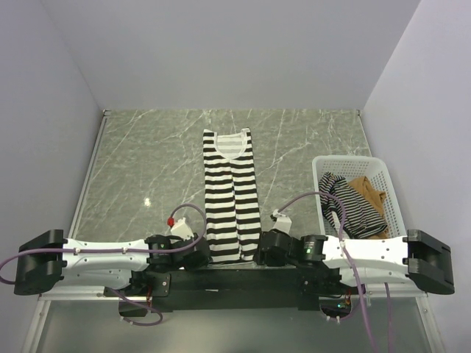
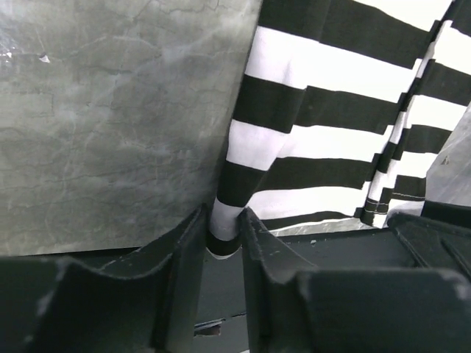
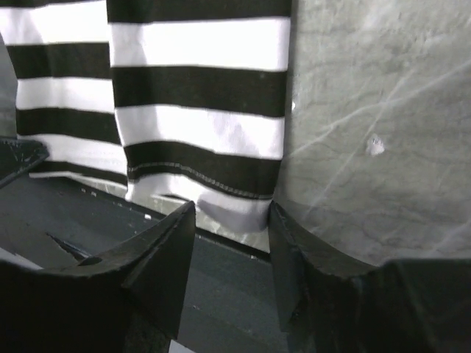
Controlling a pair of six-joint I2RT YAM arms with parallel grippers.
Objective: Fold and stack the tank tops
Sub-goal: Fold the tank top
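Observation:
The wide-striped tank top [image 1: 232, 191] lies folded into a long narrow strip down the middle of the table, neckline far and hem at the near edge. My left gripper [image 1: 204, 256] is closing on the hem's left corner [image 2: 223, 239]. My right gripper [image 1: 259, 250] is open, its jaws on either side of the hem's right corner [image 3: 235, 209] without pinching it. The thin-striped tank top [image 1: 353, 206] and the tan-brown tank top [image 1: 370, 193] lie crumpled in the basket.
The white lattice basket [image 1: 349, 160] stands at the right side of the grey marble table [image 1: 147, 154]. A dark rail [image 1: 235, 276] runs along the near edge under both grippers. Walls close in the table at the left, right and back.

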